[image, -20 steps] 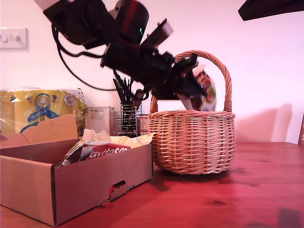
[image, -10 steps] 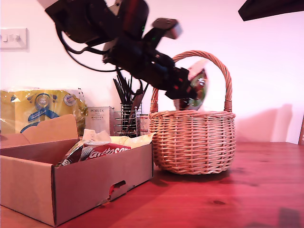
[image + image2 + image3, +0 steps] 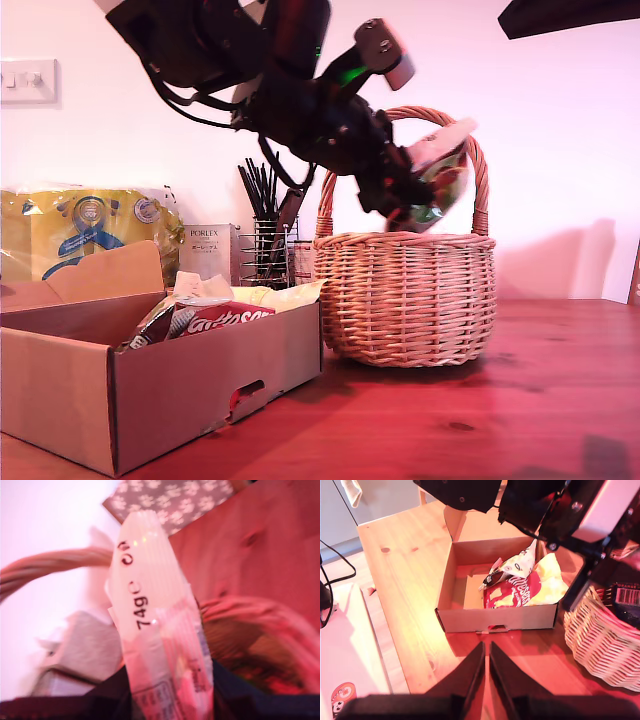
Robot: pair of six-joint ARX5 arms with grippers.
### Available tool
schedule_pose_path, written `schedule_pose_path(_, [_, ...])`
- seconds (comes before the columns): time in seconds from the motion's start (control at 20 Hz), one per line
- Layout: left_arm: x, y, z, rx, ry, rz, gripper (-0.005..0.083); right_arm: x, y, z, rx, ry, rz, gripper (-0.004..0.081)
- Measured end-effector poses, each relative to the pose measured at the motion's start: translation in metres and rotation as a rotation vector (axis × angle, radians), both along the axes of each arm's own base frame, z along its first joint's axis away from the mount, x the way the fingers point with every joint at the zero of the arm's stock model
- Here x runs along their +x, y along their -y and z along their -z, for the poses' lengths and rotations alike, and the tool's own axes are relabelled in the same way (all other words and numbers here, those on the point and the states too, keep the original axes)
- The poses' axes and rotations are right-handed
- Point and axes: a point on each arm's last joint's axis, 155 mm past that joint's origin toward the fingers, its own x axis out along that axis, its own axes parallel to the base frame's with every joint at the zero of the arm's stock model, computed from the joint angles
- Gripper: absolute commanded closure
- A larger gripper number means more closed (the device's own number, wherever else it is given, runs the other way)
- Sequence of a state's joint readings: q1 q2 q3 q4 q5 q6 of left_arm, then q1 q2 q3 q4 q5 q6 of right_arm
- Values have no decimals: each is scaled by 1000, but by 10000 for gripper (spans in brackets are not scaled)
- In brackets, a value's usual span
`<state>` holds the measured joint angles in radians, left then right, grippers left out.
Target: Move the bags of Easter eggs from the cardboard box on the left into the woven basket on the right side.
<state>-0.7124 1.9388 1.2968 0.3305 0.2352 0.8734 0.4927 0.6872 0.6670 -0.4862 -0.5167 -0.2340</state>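
First gripper (image 3: 415,195) clamped on egg bag (image 3: 440,175), held tilted above woven basket (image 3: 408,298) mouth, under handle arch, centre-right of exterior view. Second gripper (image 3: 486,662) pinched near-closed, empty, high over table (image 3: 520,400). Cardboard box (image 3: 150,385) lower left, red bag (image 3: 215,318) inside, just beside basket. Bare table lower right of frame; white wall behind.

Red-brown wooden worktop (image 3: 520,400). Along the rear wall, from the exterior view's left: white wall switch plate (image 3: 27,81), large yellow kitchen-towel pack with blue logo (image 3: 85,230), small grey "Porlex" carton (image 3: 207,252), wire utensil holder with black sticks (image 3: 266,240).
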Motion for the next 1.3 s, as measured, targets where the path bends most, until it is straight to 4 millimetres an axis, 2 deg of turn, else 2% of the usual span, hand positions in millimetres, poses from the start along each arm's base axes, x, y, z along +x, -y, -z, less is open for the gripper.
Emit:
schedule_pose_path(0.25, [8,0,22,53,39,9,614,1,0,-1,2,5,0,783])
schedule_pose_path(0.4, [9,2,21,49,52,8,572,1,0,-1,3,6,0,783])
schedule_pose_path(0.5, [11,1,20,49,57,0,458,1,0,-1,3,6,0,783])
schedule_pose_path(0.6, [11,1,20,48,58,-2,271,1,0,-1,3,6,0,783])
schedule_pose_path(0.65, [12,1,19,45,63,-3,228,1,0,-1,3,6,0,783])
schedule_pose_path(0.7, [12,1,17,42,66,-3,227,1,0,-1,3,6,0,783])
schedule_pose_path(1.0, [19,-1,11,45,89,-54,238,1,0,-1,3,6,0,783])
schedule_pose_path(1.15, [17,-6,17,98,65,-99,393,1,0,-1,3,5,0,783])
schedule_pose_path(1.3, [-1,-13,27,163,-33,-97,596,1,0,-1,2,5,1,783])
